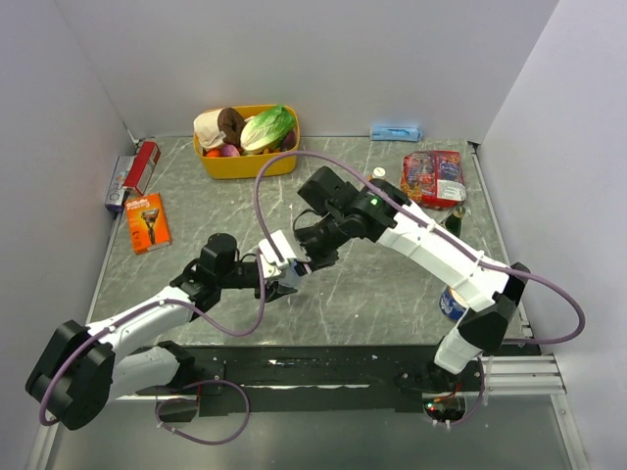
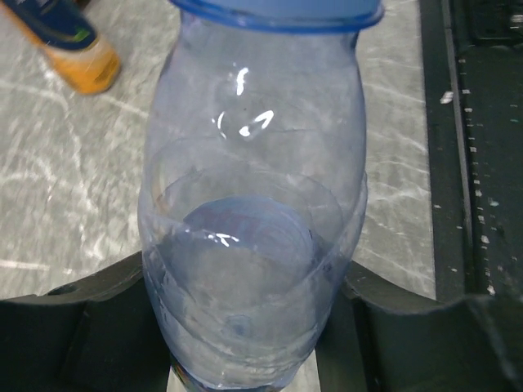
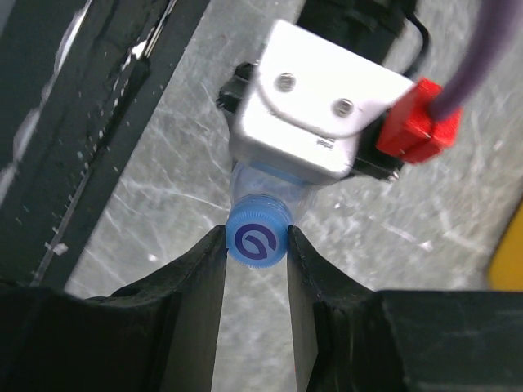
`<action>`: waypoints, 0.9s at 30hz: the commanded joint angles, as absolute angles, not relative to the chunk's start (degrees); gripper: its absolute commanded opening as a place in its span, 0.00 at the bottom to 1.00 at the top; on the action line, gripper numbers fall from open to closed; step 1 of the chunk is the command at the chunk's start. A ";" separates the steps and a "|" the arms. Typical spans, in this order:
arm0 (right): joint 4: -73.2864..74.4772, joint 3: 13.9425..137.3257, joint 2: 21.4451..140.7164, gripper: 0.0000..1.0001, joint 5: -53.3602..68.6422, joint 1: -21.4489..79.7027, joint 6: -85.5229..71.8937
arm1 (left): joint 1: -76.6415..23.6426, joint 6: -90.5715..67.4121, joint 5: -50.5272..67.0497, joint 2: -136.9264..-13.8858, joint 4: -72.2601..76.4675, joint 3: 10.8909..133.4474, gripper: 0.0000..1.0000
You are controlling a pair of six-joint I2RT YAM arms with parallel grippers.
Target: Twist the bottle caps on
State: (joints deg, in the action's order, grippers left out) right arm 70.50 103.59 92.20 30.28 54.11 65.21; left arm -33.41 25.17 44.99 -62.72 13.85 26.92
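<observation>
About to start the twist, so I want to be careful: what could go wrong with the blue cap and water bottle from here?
1. The right gripper pinches the blue cap only with its fingertips; it could slip off, or the cap could cross-thread if it sits crooked.
2. The left gripper clamps the clear water bottle by its smooth body, so the bottle may spin with the twist.

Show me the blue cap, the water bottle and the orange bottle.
blue cap [image 3: 259, 241]: right wrist view, on its round top.
water bottle [image 2: 253, 163]: left wrist view, on its clear body.
orange bottle [image 2: 88, 64]: left wrist view, on its orange part.
</observation>
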 commanded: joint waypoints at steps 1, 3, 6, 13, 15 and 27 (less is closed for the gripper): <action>68.82 104.06 95.36 0.24 30.23 53.70 50.20 | -33.40 19.08 40.79 -59.33 28.99 26.55 0.01; 67.95 104.15 95.97 0.23 29.54 52.56 44.41 | -33.40 17.49 37.81 -58.45 32.68 25.05 0.01; 68.81 107.91 98.78 0.22 29.97 50.28 36.85 | -33.49 15.39 34.21 -57.66 36.28 23.82 0.01; 66.80 108.46 101.60 0.22 27.08 48.69 23.40 | -33.40 7.76 28.06 -58.27 39.02 23.82 0.01; 65.83 107.06 101.43 0.23 27.68 48.52 19.09 | -33.40 5.29 25.59 -58.27 39.55 23.91 0.01; 64.60 111.86 104.06 0.36 29.81 44.65 12.48 | -33.40 2.46 24.69 -58.97 32.97 24.26 0.01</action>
State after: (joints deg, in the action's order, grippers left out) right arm 60.10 108.97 101.23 31.05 45.19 15.00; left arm -33.56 5.10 24.51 -60.58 24.05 21.76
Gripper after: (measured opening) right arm 0.393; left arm 0.579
